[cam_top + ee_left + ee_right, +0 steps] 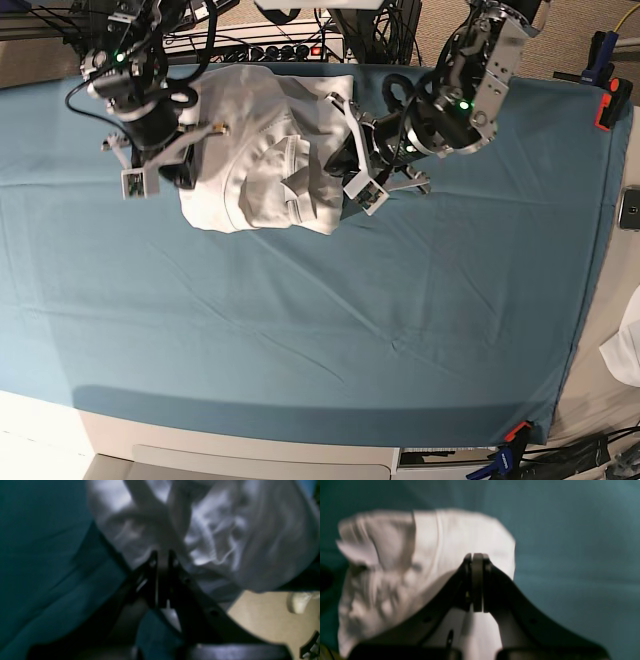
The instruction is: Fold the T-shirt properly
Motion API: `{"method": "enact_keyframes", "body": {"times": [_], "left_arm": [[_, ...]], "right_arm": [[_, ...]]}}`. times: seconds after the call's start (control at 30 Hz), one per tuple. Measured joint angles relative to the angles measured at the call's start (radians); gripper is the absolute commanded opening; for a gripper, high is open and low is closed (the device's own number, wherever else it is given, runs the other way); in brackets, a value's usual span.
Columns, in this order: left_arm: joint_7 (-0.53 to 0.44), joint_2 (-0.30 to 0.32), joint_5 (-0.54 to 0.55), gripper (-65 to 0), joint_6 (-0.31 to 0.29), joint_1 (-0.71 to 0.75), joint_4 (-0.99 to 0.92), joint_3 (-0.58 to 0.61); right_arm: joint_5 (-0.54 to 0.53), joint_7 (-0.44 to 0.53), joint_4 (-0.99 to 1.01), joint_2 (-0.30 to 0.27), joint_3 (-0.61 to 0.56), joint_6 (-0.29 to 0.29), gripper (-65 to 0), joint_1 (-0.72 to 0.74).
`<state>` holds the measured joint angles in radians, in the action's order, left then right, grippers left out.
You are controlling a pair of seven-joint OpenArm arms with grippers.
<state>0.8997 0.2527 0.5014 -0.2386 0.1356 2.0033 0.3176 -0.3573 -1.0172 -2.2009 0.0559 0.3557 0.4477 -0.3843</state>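
The white T-shirt (262, 165) lies bunched and wrinkled at the back middle of the teal table cloth (320, 320). My left gripper (352, 168) is at the shirt's right edge. In the left wrist view that gripper (162, 555) is shut on nothing, above the T-shirt (220, 530), which lies beyond the tips. My right gripper (190, 162) is at the shirt's left edge. In the right wrist view it (477, 556) is shut with no fabric between its pads, and the T-shirt (425, 555) spreads behind and below it.
Cables and power strips (270, 45) crowd the table's back edge. Orange clamps (605, 105) hold the cloth at the right edge, near a dark phone-like object (630, 208). A small white cloth scrap (628, 350) hangs off the right side. Beige floor (262, 620) shows beyond the table.
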Motion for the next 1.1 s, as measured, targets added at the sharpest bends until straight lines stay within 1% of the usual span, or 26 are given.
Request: {"method": "enact_keyframes", "body": {"times": [0.1, 0.17, 0.27, 0.3, 0.37, 0.43, 0.6, 0.7, 0.8, 0.87, 1.0, 1.1], "left_arm": [[-0.026, -0.001, 0.086, -65.0, -0.04, 0.0, 0.0, -0.03], [-0.039, -0.013, 0.112, -65.0, -0.045, 0.0, 0.0, -0.046], [-0.051, -0.04, 0.133, -65.0, -0.046, -0.006, 0.0, -0.051], [-0.066, -0.052, 0.134, -65.0, -0.066, -0.009, 0.0, -0.051], [-0.064, -0.071, 0.171, -65.0, -0.097, -0.018, 0.0, -0.051], [-0.064, -0.099, 0.192, -65.0, -0.106, -0.021, 0.0, -0.051], [-0.072, -0.164, 0.192, -65.0, -0.114, -0.03, 0.0, -0.05], [-0.101, -0.167, 0.183, -65.0, -0.114, -0.031, -0.023, -0.013], [-0.143, -0.167, 0.108, -65.0, -0.115, -0.03, -0.078, 0.039], [-0.161, -0.167, 0.082, -65.0, -0.111, -0.03, -0.103, 0.063], [-0.165, -0.167, 0.068, -65.0, -0.106, -0.052, -0.134, 0.084], [-0.168, -0.182, 0.025, -65.0, -0.102, -0.074, -0.135, 0.084]], "right_arm": [[-0.01, 0.001, 0.0, 0.0, 0.0, 0.0, -65.0, -0.048], [-0.009, 0.005, 0.0, 0.0, 0.0, 0.001, -65.0, -0.071], [-0.012, 0.024, 0.0, 0.0, 0.0, 0.021, -65.0, -0.096], [-0.016, 0.024, 0.0, 0.0, 0.0, 0.024, -65.0, -0.101], [-0.019, 0.024, 0.0, 0.0, 0.0, 0.024, -65.0, -0.103], [-0.019, 0.031, 0.0, 0.0, 0.0, 0.024, -65.0, -0.103], [-0.019, 0.034, 0.0, 0.0, 0.0, 0.024, -65.0, -0.103], [-0.019, 0.05, 0.01, 0.0, 0.0, 0.024, -65.0, -0.103], [-0.021, 0.069, 0.032, 0.003, 0.0, 0.024, -65.0, -0.103], [-0.026, 0.077, 0.051, 0.003, 0.0, 0.024, -65.0, -0.103], [-0.03, 0.091, 0.083, 0.003, 0.0, 0.024, -65.0, -0.101], [-0.032, 0.102, 0.106, 0.003, 0.0, 0.024, -65.0, -0.099]]}}
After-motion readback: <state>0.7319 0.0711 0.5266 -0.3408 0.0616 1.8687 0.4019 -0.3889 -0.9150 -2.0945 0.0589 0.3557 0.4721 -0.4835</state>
